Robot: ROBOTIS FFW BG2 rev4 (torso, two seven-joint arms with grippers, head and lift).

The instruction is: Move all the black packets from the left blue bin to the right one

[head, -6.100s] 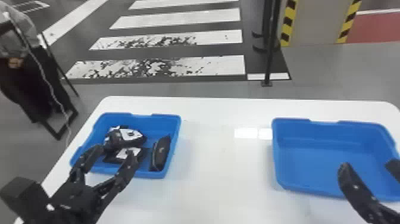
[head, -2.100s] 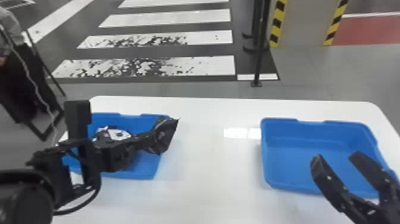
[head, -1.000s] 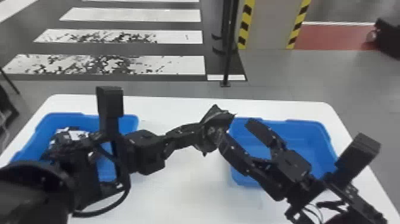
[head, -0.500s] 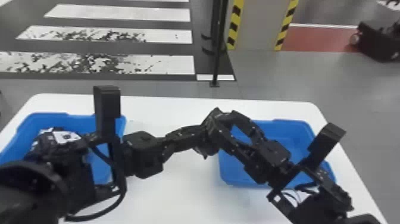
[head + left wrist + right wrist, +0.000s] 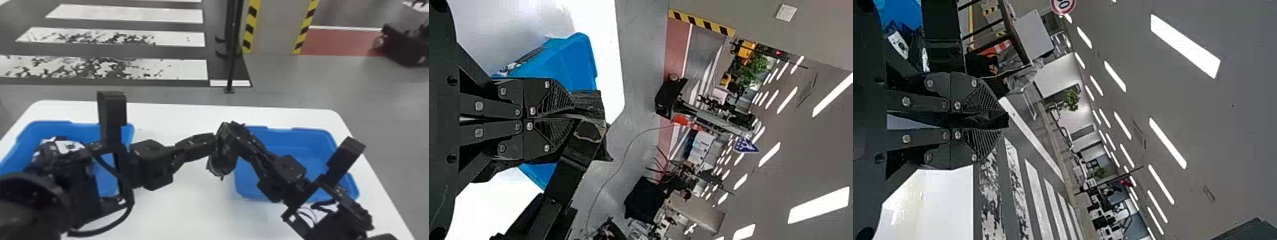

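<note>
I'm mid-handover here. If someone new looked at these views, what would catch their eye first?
Probably the black packet between the left gripper and right gripper, above the white table between the bins. Next, the bright left blue bin and right blue bin, partly behind the arms. Beyond the table, the black-and-white crosswalk stands out.

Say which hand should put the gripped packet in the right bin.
Right, most likely. The left hand and right hand both seem to grip the packet, but the right arm lies above the right bin, while the left arm extends from the left bin.
</note>
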